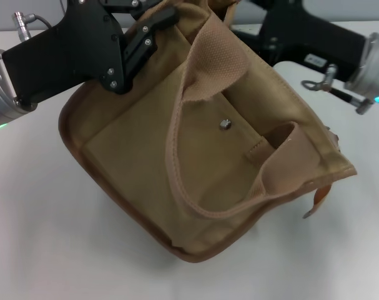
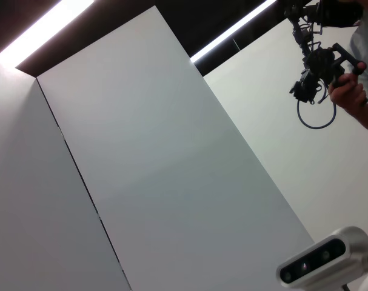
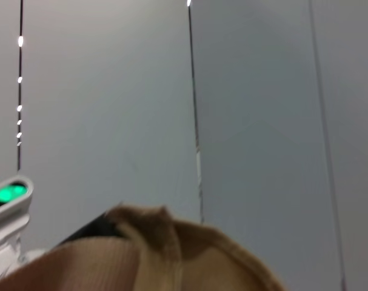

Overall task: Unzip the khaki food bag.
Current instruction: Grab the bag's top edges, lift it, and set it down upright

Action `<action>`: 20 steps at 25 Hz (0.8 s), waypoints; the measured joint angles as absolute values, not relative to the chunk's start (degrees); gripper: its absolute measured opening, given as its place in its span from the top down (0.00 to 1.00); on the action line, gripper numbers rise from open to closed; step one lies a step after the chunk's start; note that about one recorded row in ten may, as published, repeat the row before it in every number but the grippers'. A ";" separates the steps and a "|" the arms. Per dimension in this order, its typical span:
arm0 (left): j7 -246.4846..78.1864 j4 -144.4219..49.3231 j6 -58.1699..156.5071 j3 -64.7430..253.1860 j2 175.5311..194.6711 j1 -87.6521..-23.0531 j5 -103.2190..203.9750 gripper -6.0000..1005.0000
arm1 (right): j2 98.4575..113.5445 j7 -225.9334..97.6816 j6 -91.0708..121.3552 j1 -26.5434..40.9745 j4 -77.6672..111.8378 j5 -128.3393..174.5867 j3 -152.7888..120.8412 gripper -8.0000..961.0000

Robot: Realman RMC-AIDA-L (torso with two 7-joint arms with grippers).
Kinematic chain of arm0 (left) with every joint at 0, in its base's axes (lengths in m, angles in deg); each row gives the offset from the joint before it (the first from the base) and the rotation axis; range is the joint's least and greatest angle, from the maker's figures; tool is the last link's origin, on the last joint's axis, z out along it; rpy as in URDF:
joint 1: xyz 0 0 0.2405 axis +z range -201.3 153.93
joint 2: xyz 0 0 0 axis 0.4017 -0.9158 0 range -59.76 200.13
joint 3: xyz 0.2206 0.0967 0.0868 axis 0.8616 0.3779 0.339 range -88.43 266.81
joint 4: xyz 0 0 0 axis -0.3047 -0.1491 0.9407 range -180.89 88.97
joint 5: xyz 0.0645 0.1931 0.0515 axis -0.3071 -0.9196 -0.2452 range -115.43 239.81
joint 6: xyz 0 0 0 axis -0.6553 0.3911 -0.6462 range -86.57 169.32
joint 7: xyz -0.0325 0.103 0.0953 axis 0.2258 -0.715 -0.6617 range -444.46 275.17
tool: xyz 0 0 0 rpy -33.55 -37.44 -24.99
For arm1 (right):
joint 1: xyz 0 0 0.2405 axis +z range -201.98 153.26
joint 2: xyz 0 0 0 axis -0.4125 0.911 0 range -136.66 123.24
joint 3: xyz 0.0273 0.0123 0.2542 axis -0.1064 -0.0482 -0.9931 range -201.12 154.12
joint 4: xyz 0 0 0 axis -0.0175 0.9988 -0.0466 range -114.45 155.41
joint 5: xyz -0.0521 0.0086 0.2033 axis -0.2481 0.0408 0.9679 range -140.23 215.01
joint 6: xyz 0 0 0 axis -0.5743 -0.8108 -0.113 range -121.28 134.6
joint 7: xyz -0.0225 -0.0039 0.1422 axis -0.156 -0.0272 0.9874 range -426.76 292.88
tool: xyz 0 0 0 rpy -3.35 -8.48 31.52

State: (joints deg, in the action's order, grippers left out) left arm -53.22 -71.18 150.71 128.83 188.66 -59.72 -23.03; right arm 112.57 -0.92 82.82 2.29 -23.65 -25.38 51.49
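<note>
The boxy tan canvas khaki food bag [image 1: 201, 156], with wide webbing loop handles and a silver snap [image 1: 225, 124] on its front pocket, was held up tilted above the white table [image 1: 45, 250] by the left gripper, pocket face upward, filling the centre of the head view. The left gripper [image 1: 148, 28] sat against the bag's upper far corner on the robot's left; its black fingers appeared closed down on the fabric edge there, though the contact itself ran off the frame. The right gripper [image 1: 264, 37] lay behind the bag's top on the robot's right. Whether it was wide, narrow or holding anything could not be told.

Risks, as judged: with the bag hanging tilted from the left gripper and the zipper line out of sight, a pull on the slider could drag the whole bag instead of opening the teeth, unless the left hold stayed firm. A loose handle [image 1: 208, 56] draped over the top could snag a finger.

Not established: the zipper, its slider and its open or closed extent were hidden behind the bag's upper edge. The left wrist view showed wall panels, a person's camera rig [image 2: 317, 66] and the other arm's wrist camera. The right wrist view showed a fold of tan fabric, wall panels and part of the other arm.
</note>
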 joint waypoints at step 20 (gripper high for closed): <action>-53.43 -71.18 150.41 128.82 188.74 -59.76 -22.75 0.91 | 112.48 2.57 95.99 -8.82 -30.74 -37.12 43.59 0.13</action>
State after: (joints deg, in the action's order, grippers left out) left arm -53.43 -71.18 150.41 128.82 188.74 -59.76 -22.75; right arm 112.48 2.57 95.99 -8.82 -30.74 -37.12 43.59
